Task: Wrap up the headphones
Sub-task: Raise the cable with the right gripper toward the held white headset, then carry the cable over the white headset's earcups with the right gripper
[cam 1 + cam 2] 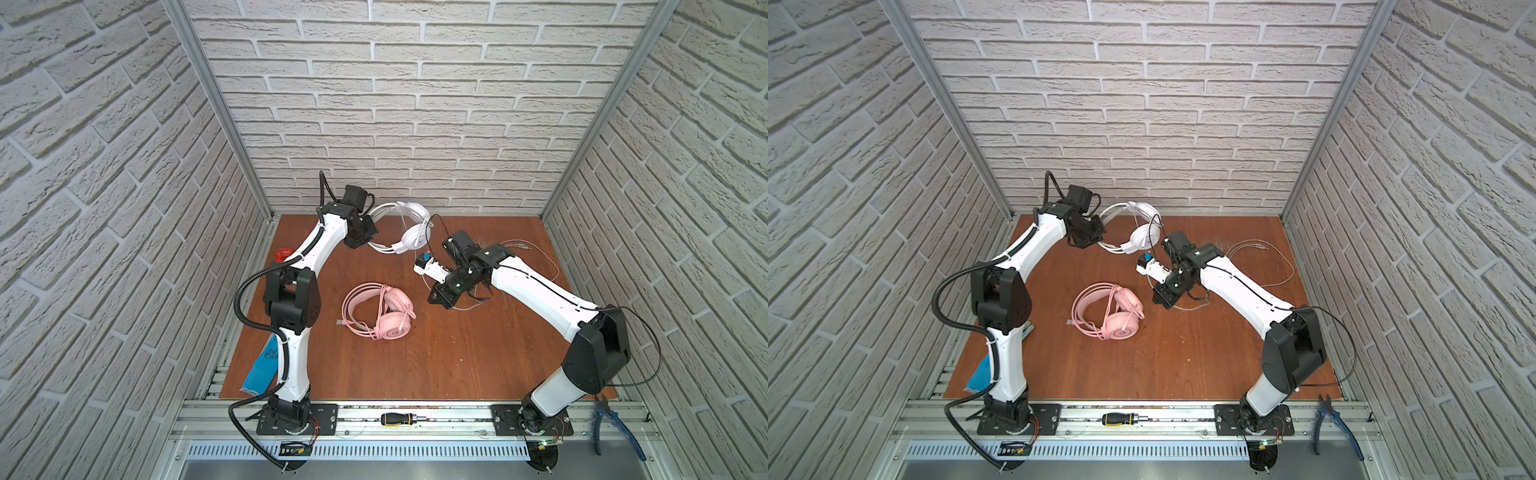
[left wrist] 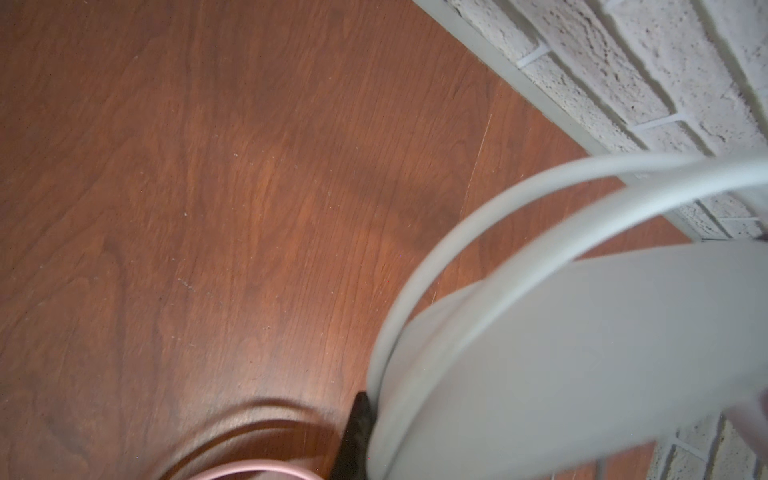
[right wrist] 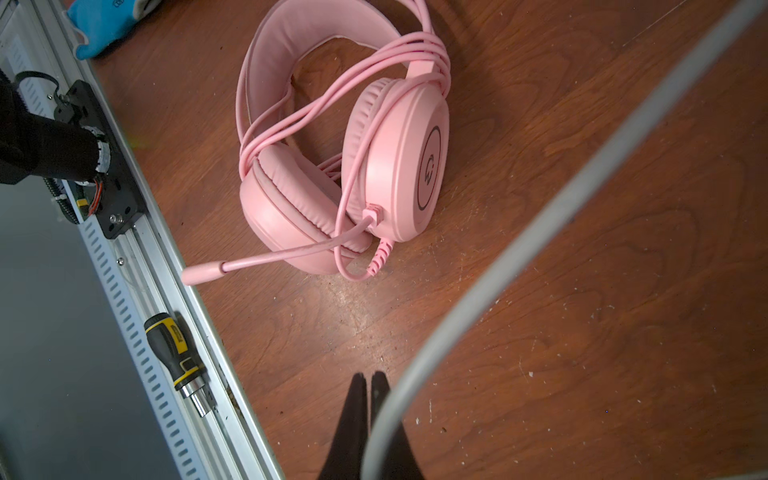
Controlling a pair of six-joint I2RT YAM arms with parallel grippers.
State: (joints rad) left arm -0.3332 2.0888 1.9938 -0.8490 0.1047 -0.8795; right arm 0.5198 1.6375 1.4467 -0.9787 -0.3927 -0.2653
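nearest me, a black-and-yellow screwdriver (image 1: 401,419) and blue-handled pliers (image 1: 615,428) lie on the metal rail (image 1: 457,417) along the front edge. beyond it, on the brown counter (image 1: 436,365), the pink headphones (image 1: 380,309) lie a little left of centre. their pink cable (image 3: 291,126) is looped around headband and earcups, and the microphone boom (image 3: 266,257) sticks out over the wood. further back, right of centre, i see the right claw (image 1: 433,300) above the counter with its jaws pressed together. the white cable (image 3: 482,286) comes up from between the finger bases and crosses one finger; i cannot tell whether it is pinched. farther still, near the back wall, the left claw (image 1: 365,240) is clamped on the headband of the white headphones (image 1: 411,239). these appear raised off the wood, with both earcups to the claw's right. slack cable loops (image 1: 536,257) lie at the far right of the counter.
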